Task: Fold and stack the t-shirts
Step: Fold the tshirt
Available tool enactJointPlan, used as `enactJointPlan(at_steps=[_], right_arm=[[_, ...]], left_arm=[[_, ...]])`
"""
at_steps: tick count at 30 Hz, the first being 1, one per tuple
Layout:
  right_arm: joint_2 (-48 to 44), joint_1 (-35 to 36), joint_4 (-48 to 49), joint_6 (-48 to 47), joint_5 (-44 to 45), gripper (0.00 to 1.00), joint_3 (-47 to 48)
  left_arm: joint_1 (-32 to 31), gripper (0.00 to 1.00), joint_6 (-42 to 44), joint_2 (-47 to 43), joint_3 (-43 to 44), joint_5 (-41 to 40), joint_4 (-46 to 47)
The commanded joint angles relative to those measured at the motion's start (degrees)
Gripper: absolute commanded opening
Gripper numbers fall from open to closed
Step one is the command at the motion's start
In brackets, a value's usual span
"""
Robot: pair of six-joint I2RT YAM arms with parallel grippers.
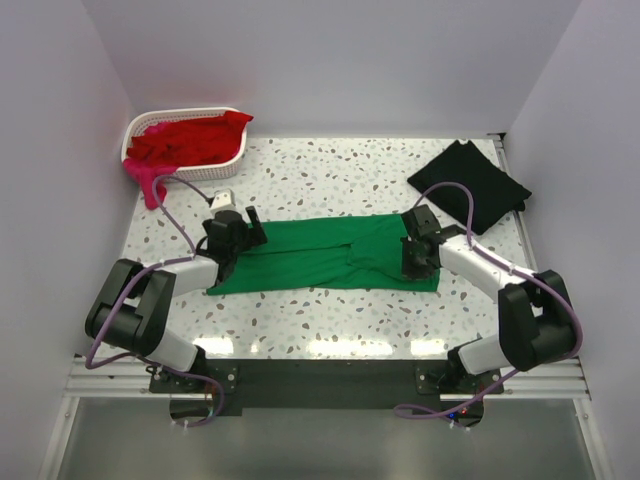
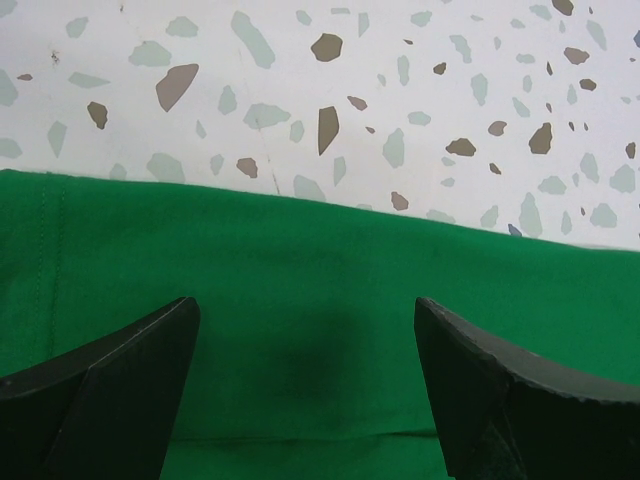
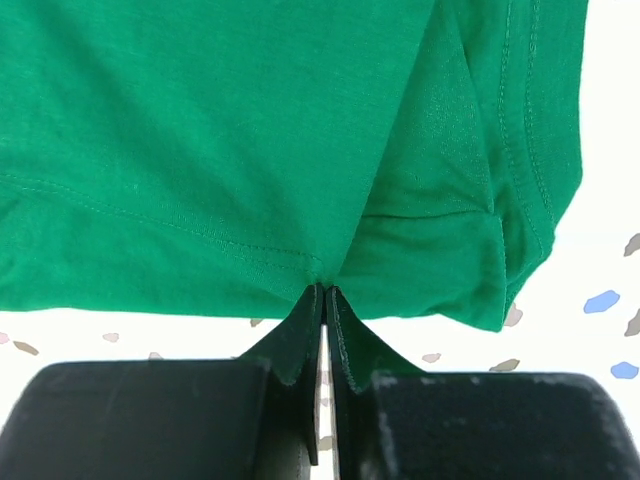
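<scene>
Right tool (image 3: 326, 292) is closed tight on the green t-shirt (image 1: 320, 255), its two fingers pressed together with a small peak of the hemmed edge pinched between them. That grip is at the shirt's right end, where folded layers and a stitched seam meet. Left tool (image 2: 305, 330) stands wide, its fingers spread over the shirt's left end just inside the far edge. I cannot tell whether the fingertips touch the cloth.

The green t-shirt lies as a long band across the middle of the desk (image 1: 330, 170), running left to right between the two arms. Its far edge is straight, and its near edge slants a little at the left. Bare speckled desk lies beyond the far edge and in a strip along the near edge.

A black t-shirt (image 1: 468, 180) lies folded at the far right corner, close to the desk's right edge and apart from the green one. Red t-shirts (image 1: 190, 140) fill the white basket (image 1: 185, 170) at the far left corner, and a pink t-shirt (image 1: 148, 182) hangs over its rim onto the desk.
</scene>
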Motion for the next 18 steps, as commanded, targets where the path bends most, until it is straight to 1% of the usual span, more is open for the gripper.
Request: enactJointPlan(at_steps=[1,2,3,4,7,10,14,17,18], right_arm=[[-1.3,-0.2,-0.6,0.4,-0.4,0.09,-0.4],[-1.0,-0.1,-0.7,0.4,-0.3,0.14,-0.3],[-0.9,-0.1,-0.9,0.4,-0.2,0.22,-0.1],[-0.7,-0.1,-1.3,0.4,0.5,0.37,0.1],[-1.0,-0.2,-2.0,0.4,1.4,0.54,1.6],[-1.9,-0.1,-1.1,0.5,1.6,0.61,3.7],[-2.1,-0.1,1.7,0.0,-0.3,0.63,7.0],[-0.5,-0.1,4.8,-0.6,-1.5,0.64,9.3],[1.5,-0.1,6.3,-0.7,-2.0,0.64,10.0]], left_arm=[[0.7,0.94,0.4,-1.8,0.7,0.0,2.0],[0.7,0.94,0.4,-1.9,0.8,0.0,2.0],[0.7,0.94,0.4,-2.0,0.8,-0.2,2.0],[0.7,0.94,0.4,-2.0,0.7,-0.3,2.0],[0.7,0.94,0.6,-2.2,0.5,-1.4,1.7],[0.7,0.94,0.8,-2.6,0.2,-1.4,1.8],[0.5,0.94,1.5,-2.7,-0.6,0.9,4.8],[0.4,0.93,1.9,-1.8,-1.4,4.6,8.9],[0.2,0.93,1.9,-0.8,-1.7,7.7,10.4]])
